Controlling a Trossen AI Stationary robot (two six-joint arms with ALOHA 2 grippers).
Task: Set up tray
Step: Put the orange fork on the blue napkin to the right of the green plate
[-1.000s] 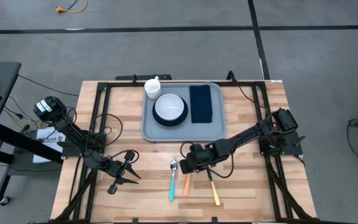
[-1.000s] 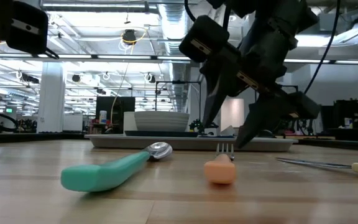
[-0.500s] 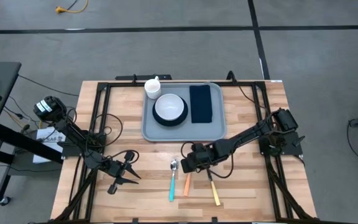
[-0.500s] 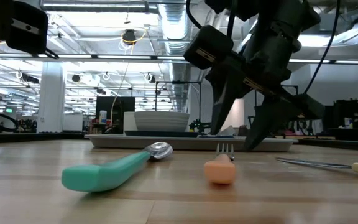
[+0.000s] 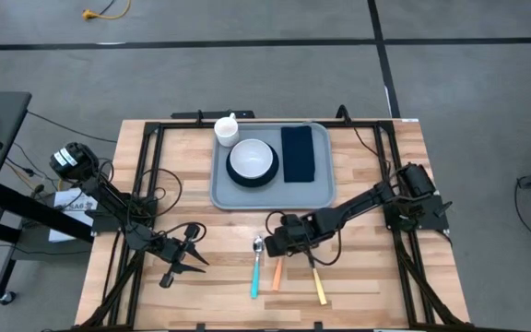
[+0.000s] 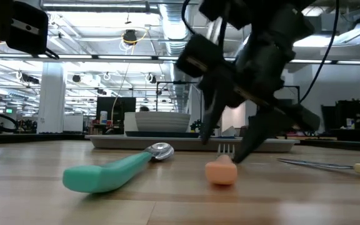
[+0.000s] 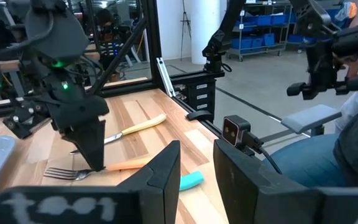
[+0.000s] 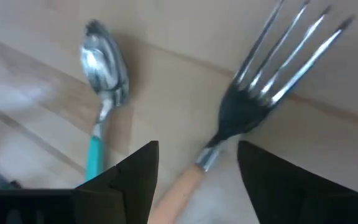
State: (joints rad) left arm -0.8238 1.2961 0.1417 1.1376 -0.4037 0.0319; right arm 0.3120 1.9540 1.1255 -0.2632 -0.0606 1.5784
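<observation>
Right gripper (image 5: pixel 280 245), its fingers part-open and holding nothing, hangs low over the bare wood just in front of the tray (image 5: pixel 221 194), straddling the neck of the fork (image 5: pixel 277 271). Over the last second it has dipped, the wrist tilting, so that in the low view its two fingers now bracket the fork's tines instead of standing just behind them. To my reading that is the last alignment before a pinch on the fork; nothing has been lifted yet.

Largest on the table is the grey-blue tray, at the far middle of the tabletop, already carrying a white bowl (image 5: pixel 251 160) and a dark folded napkin (image 5: pixel 298 153), with a white cup (image 5: pixel 226 129) at its far left corner. In front of it lie three utensils side by side: a knife (image 5: pixel 317 284) with a yellow handle, the orange-handled fork, and a teal-handled spoon (image 5: pixel 255 272). None has shifted.

Left gripper (image 5: pixel 190 249) waits near the table's front left, well apart from the cutlery, fingers part-open and empty.

Only the right wrist view shows the fork's neck centred between the fingers, with the spoon bowl (image 8: pixel 104 65) off to one side and clear of them. Only the low view shows how close the fingertips (image 6: pixel 206 132) are to the wood. Looking down from above, the gripper hides the tines entirely.
</observation>
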